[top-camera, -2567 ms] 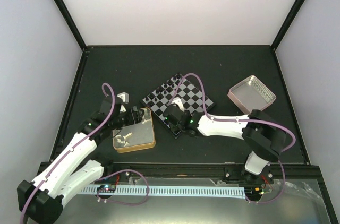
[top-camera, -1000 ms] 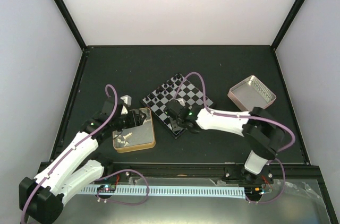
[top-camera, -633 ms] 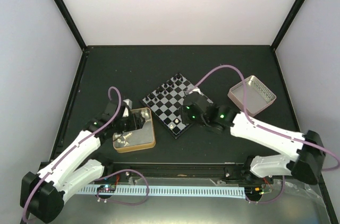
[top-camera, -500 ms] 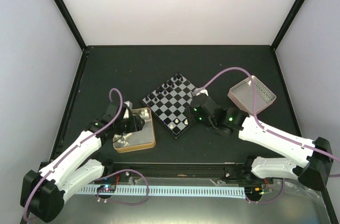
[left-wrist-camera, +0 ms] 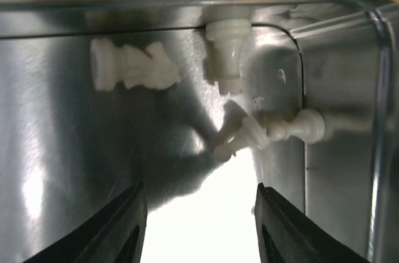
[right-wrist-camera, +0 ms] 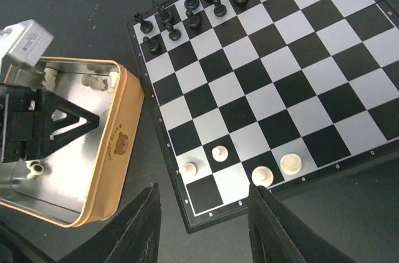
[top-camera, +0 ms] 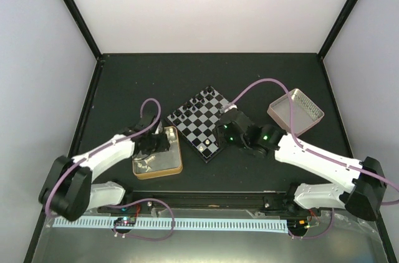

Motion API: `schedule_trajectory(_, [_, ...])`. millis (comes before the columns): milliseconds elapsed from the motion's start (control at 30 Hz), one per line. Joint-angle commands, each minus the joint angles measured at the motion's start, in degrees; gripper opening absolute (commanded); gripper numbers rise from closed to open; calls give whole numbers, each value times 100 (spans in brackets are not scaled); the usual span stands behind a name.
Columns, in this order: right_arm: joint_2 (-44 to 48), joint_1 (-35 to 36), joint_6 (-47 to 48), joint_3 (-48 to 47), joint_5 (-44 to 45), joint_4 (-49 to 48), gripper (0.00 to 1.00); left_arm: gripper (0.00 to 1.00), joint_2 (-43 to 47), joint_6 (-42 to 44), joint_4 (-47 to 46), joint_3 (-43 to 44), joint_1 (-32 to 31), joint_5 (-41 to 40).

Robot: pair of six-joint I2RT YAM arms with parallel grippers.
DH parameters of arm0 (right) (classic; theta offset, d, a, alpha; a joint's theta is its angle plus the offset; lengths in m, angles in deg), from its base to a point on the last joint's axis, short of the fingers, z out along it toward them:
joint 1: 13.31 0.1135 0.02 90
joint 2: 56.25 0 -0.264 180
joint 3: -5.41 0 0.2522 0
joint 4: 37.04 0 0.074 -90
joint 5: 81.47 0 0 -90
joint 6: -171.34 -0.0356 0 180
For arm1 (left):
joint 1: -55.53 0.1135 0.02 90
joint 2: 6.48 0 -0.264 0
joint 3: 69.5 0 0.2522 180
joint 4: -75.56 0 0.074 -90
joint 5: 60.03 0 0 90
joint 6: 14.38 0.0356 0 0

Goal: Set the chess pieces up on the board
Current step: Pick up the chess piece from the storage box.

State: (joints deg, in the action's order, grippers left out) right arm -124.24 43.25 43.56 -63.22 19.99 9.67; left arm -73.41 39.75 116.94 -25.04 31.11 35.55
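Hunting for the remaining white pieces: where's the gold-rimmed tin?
In the top view, the tin sits just left of the board, beneath the left gripper.

Tiny print on tin [right-wrist-camera: 116,143] wall, unreadable, board [right-wrist-camera: 240,113] edge marks illegible

The board [right-wrist-camera: 280,82] has black and white chequered squares and a thin dark border. On it: black chess pieces [right-wrist-camera: 216,7] and cream-white chess pieces [right-wrist-camera: 290,163]. The tin [right-wrist-camera: 115,151] has a gold rim and a silver interior. The tray [top-camera: 308,106] is pinkish silver. The desk [top-camera: 156,82] is black.
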Motion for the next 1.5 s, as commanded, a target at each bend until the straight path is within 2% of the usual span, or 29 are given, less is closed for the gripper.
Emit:
schedule_trajectory(0, [-250, -118, 311, -218, -174, -376, 40, 46, -690, 304, -299, 531, 26, 194])
schedule_trajectory(100, [-364, -244, 336, -194, -337, -489, 40, 40, -976, 440, -389, 677, 27, 305])
schedule_trajectory(233, [-503, -373, 311, -173, -495, -566, 39, 38, -1168, 582, -294, 857, 17, 282])
schedule_trajectory(533, [-680, -511, 264, -148, -672, -641, 38, 26, -1714, 644, 21, 1243, -169, -169])
schedule_trajectory(800, [-690, -565, 202, -76, -748, -700, 38, 20, -1955, 582, 508, 1340, -380, -570])
schedule_trajectory(1000, [-694, -574, 142, 14, -799, -745, 38, 20, -2007, 494, 678, 1364, -464, -597])
schedule_trajectory(1200, [-666, -578, 103, 68, -837, -777, 38, 31, -2093, 459, 874, 1426, -579, -708])
schedule_trajectory(1467, [-656, -576, 37, 146, -901, -833, 38, 31, -2146, 436, 1079, 1446, -792, -819])
